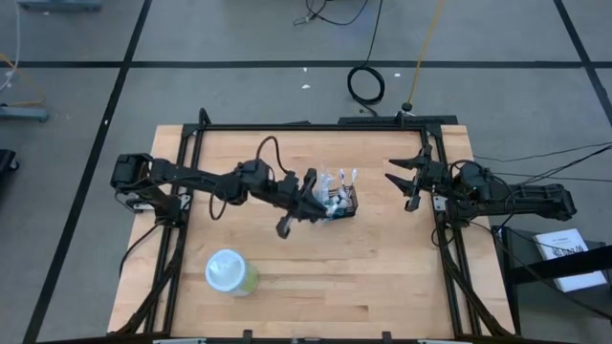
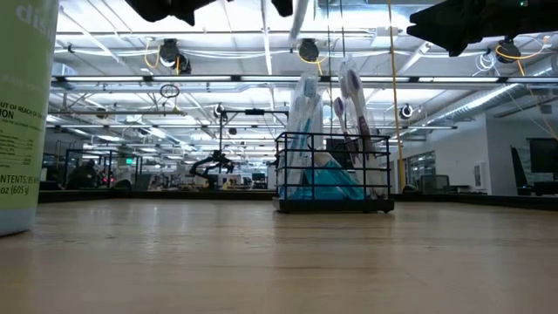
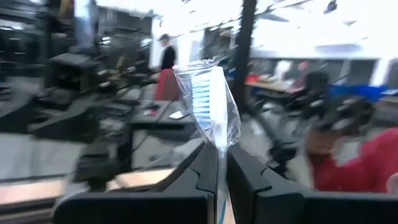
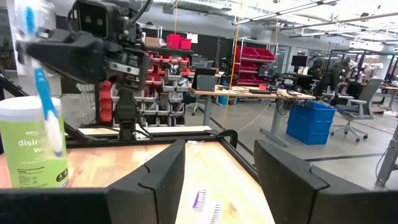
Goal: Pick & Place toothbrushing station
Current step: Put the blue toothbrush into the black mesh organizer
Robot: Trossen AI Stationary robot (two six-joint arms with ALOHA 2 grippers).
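Left wrist view: left end effector clamps wrapped toothbrush.

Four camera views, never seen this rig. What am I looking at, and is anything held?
It is a two-armed robot at a wooden table. The high view looks straight down, the low view looks level across the tabletop, and each wrist view looks forward past that arm's own fingers.

On the table stand a small black wire caddy holding wrapped toothbrushes, and a pale green wipes canister nearer the front.

The left end effector is shut on a wrapped toothbrush, held high above the table. The right end effector is open and empty, waiting at the table's right edge.
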